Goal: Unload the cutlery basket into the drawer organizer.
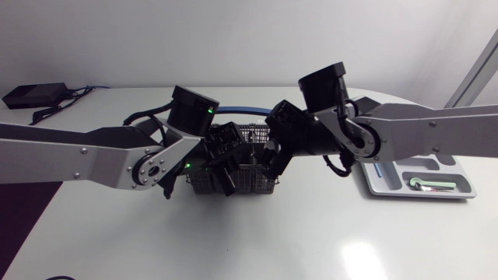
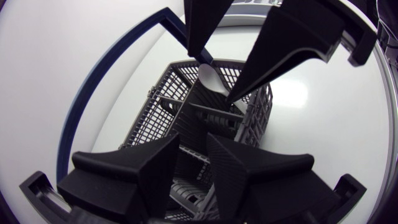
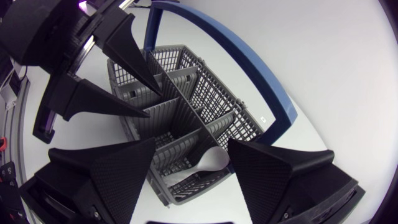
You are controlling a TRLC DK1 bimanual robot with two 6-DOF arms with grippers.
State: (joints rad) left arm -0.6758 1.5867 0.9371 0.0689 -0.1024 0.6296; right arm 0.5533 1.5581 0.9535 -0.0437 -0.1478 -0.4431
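Grey mesh basket (image 3: 217, 93), blue handle (image 3: 245, 53), white spoon (image 3: 208, 162); left tool (image 2: 193, 140) narrow, right tool (image 3: 191, 146) wide.

The head camera looked down on the tabletop (image 1: 272, 241), with the cutlery basket (image 1: 250, 183) at mid-frame. Both wrist cameras hung close above that basket, facing into it, which all three views shared.

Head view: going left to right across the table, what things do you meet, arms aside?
black box → cutlery basket → drawer organizer
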